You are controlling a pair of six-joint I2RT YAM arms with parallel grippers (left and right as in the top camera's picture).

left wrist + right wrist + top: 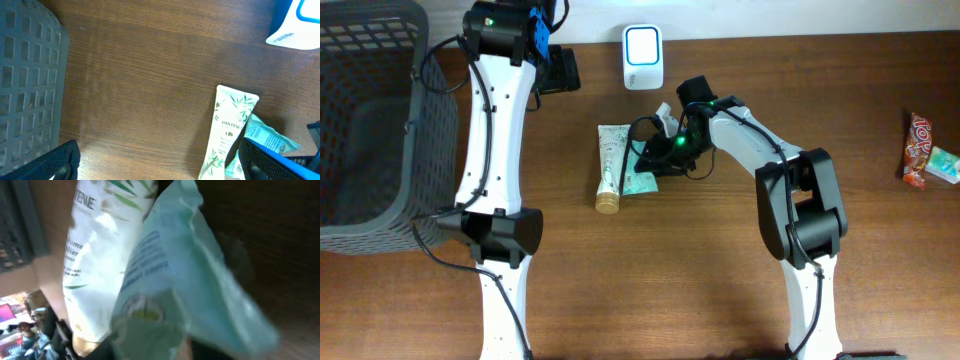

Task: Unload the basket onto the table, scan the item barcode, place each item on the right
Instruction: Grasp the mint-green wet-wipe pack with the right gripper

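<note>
A teal packet (640, 183) lies on the wooden table against a white Pantene tube (610, 165) with a tan cap. My right gripper (656, 158) is down on the packet's right side. In the right wrist view the teal packet (170, 280) is blurred, fills the frame and sits between the closing dark fingers at the bottom edge, with the tube (95, 250) beside it. The white scanner (642, 57) stands at the back. My left gripper (558, 68) hovers at the back left, open and holding nothing; its view shows the tube (227, 135) and the packet (267, 139).
A dark mesh basket (370, 120) fills the left side of the table. Two snack packs (923, 152) lie near the right edge. The left arm stretches from the front up along the basket's right side.
</note>
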